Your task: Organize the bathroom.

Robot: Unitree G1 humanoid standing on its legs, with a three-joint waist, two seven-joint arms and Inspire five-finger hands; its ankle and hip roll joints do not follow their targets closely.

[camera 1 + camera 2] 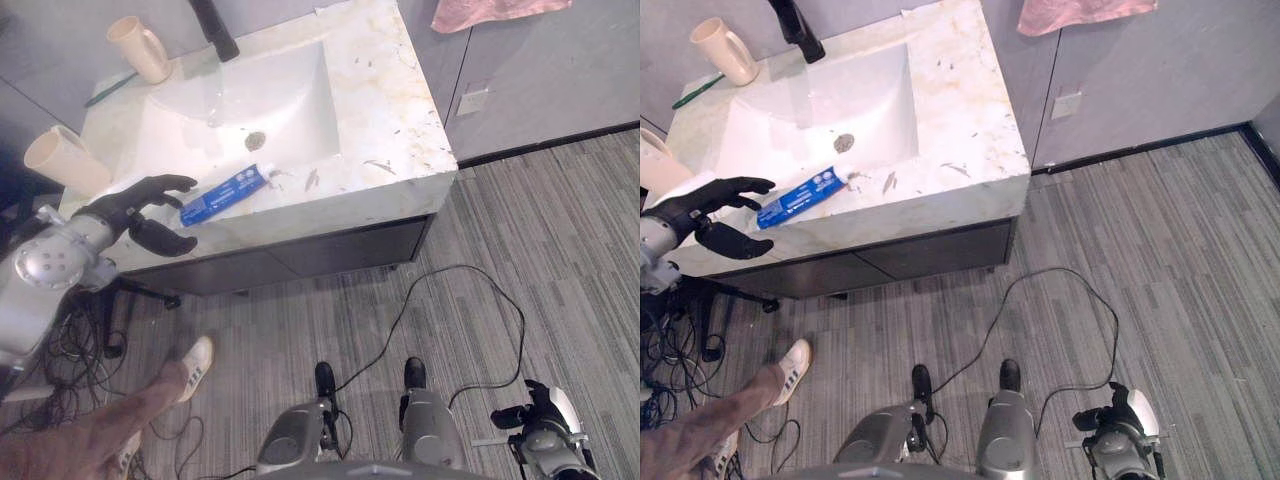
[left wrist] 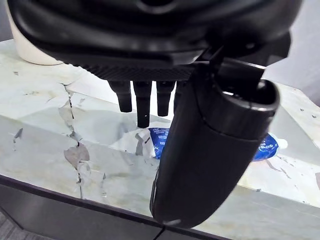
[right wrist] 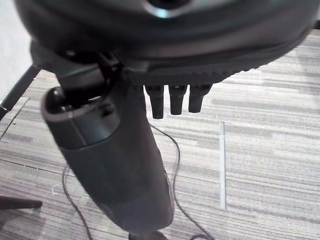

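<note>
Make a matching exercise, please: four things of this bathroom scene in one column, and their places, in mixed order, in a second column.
Things:
1. toothpaste tube
2. green toothbrush
3. pink towel
4. left robot hand

Places:
A. hanging on the wall beside the vanity
B. at the counter's front edge, open, just short of the tube
C. lying on the front rim of the sink
D. at the counter's back, by a cream mug

Pairs: 1-C, 2-D, 3-A, 4-B

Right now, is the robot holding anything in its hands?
No. The left hand is open beside the blue toothpaste tube on the counter, not gripping it. The right hand hangs open over the floor.
</note>
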